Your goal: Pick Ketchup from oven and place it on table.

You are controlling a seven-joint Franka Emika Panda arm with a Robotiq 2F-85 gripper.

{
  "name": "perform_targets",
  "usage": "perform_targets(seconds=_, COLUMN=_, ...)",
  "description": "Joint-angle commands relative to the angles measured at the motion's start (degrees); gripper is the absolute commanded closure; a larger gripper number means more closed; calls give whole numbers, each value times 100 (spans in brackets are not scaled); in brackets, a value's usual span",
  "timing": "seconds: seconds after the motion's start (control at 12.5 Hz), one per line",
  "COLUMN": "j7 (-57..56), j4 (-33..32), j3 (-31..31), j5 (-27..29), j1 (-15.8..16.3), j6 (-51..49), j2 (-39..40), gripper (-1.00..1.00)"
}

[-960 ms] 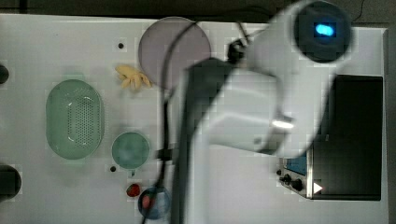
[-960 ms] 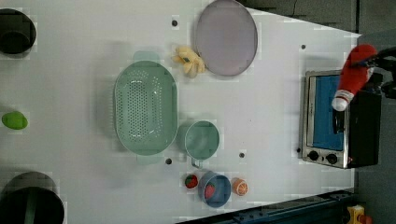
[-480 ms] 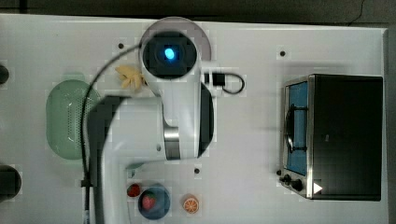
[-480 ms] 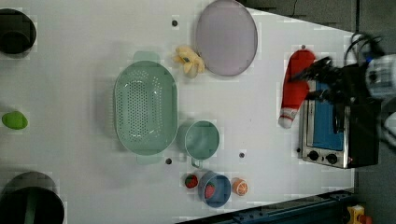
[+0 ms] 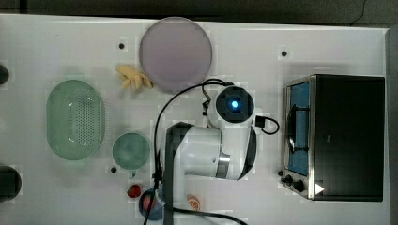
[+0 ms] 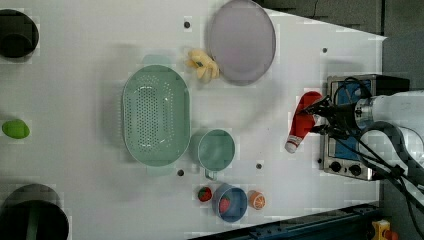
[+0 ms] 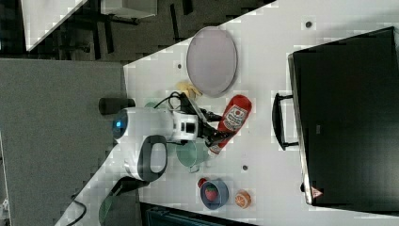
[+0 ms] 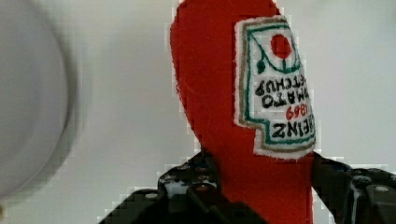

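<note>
1. The gripper (image 7: 217, 130) is grasping the ketchup (image 7: 230, 121), its fingers clamped on the lower half of the bottle.
2. The ketchup is hanging above the table (image 6: 90, 45), out of the oven (image 6: 350, 130) and just off its front, cap pointing toward the green cup (image 6: 216, 149).

Left view's right – Ketchup (image 6: 302, 121) just beside oven (image 6: 350, 131), above table (image 6: 90, 55).

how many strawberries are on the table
2 strawberries: one lies on the table just beside the blue bowl, on the left view's left of it; the other sits inside that bowl. More could be hidden.
</note>
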Motion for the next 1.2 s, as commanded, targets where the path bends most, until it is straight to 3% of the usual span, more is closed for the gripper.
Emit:
perform_targets(seconds=0.08, j7=176, j4=-10, j3=225, j5=81, j1=44, j6=611, j2=482, gripper=-20)
perform_targets(seconds=0.24, j7=176, j4=-17, j3=227, j5=85, j1=45, j6=920, j2=891, gripper=-24)
perform_targets(seconds=0.4, j7=176, j4=-46, j3=224, j5=85, j1=45, j6=1192, j2=1065, gripper=-59)
perform_targets(seconds=0.48, j7=176, j4=-64, j3=233, j5=85, j1=47, j6=1356, j2=1096, gripper=-92)
perform_targets(seconds=0.56, j7=189, j4=-2, j3=232, j5=92, j1=51, j6=1410, j2=985, gripper=-100)
perform_targets(seconds=0.88, j7=189, j4=430, j3=238, j5=91, j1=55, j6=1206, j2=229, gripper=-100)
perform_targets(seconds=1.2, j7=190, j4=1352, j3=209, j5=91, j1=44, j6=-656, j2=-489, gripper=-100)
